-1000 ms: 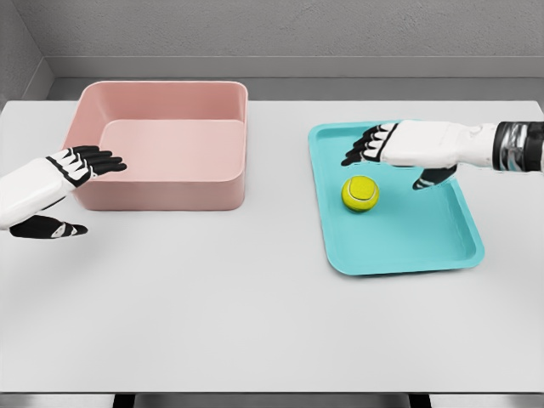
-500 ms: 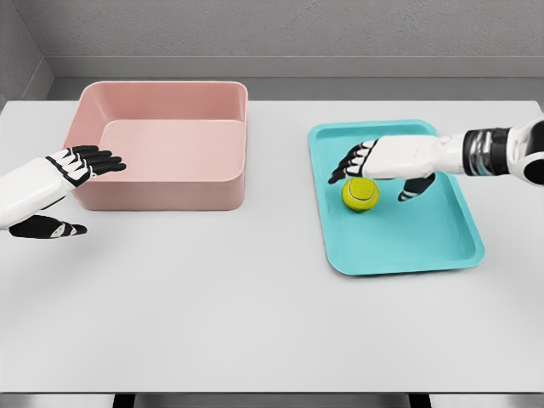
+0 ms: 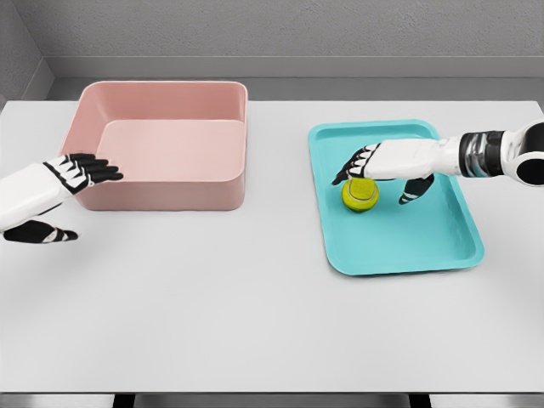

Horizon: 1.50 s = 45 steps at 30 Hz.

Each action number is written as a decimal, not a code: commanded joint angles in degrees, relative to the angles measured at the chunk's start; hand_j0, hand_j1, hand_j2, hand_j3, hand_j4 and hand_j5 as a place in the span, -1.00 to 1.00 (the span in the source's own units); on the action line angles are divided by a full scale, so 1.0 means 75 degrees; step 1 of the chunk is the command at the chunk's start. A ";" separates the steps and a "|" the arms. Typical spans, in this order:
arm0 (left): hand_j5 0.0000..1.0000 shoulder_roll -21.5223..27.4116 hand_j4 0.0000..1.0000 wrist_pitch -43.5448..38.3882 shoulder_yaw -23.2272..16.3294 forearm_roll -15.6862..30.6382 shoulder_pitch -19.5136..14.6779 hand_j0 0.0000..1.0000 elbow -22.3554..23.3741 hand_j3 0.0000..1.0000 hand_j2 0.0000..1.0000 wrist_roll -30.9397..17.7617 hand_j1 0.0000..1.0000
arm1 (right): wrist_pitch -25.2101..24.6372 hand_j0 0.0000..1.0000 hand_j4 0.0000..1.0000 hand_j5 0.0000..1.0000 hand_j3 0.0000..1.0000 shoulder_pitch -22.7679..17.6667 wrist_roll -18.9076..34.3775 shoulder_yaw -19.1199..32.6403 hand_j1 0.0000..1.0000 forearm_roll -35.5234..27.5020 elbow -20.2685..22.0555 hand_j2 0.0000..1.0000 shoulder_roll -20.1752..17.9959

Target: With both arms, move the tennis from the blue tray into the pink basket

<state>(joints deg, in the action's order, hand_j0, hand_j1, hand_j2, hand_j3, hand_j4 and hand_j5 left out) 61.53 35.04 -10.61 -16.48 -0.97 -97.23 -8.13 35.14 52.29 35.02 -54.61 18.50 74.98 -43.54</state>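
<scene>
My right hand [image 3: 381, 167] spread open over tennis ball [image 3: 360, 195], holding nothing; light, fuzzy, rolls easily, I'd cup its sides

A flat white table [image 3: 255, 314] fills most of the view. Behind its far edge runs a grey floor strip [image 3: 340, 87], bounded by a grey textured wall [image 3: 297, 25]. Lighting is soft and even.

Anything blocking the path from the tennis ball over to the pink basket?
Nothing visible on the table between them. The tennis ball sits in the blue tray under the right robot hand; bare tabletop lies between it and the pink basket. Only the tray's rim and the basket's near wall need clearing.
</scene>
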 commanded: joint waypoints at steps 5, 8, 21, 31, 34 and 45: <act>1.00 0.0269 1.00 -0.0005 -0.0038 -0.0205 0.0023 1.00 -0.0032 1.00 1.00 -0.0147 1.00 | -0.0019 0.96 0.96 0.96 0.96 0.0012 -0.0003 -0.0007 0.96 -0.0029 -0.0271 0.96 0.0134; 1.00 0.0409 1.00 -0.0005 -0.0178 -0.0205 0.0023 1.00 -0.0114 1.00 1.00 -0.0170 1.00 | -0.0019 0.97 0.97 0.97 0.97 0.0012 -0.0003 -0.0007 0.97 -0.0029 -0.0271 0.97 0.0169; 1.00 0.0492 1.00 -0.0005 -0.0378 -0.0779 0.0000 1.00 -0.0395 1.00 1.00 -0.0510 1.00 | -0.0019 0.97 0.97 0.97 0.97 0.0000 -0.0003 -0.0007 0.97 -0.0006 -0.0306 0.97 0.0486; 1.00 0.0866 1.00 -0.0005 -0.0659 -0.0826 0.0000 1.00 -0.0372 1.00 1.00 -0.0522 1.00 | -0.0019 0.84 0.84 0.84 0.84 0.0000 -0.0003 -0.0113 0.84 0.0006 -0.0447 0.84 0.0533; 1.00 0.0949 1.00 -0.0005 -0.0811 -0.0814 -0.0012 1.00 -0.0337 1.00 1.00 -0.0522 1.00 | -0.0019 0.84 0.84 0.84 0.84 -0.0012 -0.0003 -0.0148 0.84 0.0018 -0.0599 0.84 0.0591; 1.00 0.1335 1.00 -0.0005 -0.1139 -0.0709 -0.0012 1.00 -0.0267 1.00 1.00 -0.0510 1.00 | -0.0019 0.84 0.84 0.84 0.84 -0.0023 -0.0003 -0.0230 0.84 0.0018 -0.0927 0.84 0.0720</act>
<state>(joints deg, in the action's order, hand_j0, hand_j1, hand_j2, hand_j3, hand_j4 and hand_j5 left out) 70.64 35.06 -18.67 -22.27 -1.05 -99.34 -12.01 35.14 52.12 35.02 -56.33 18.94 68.48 -38.40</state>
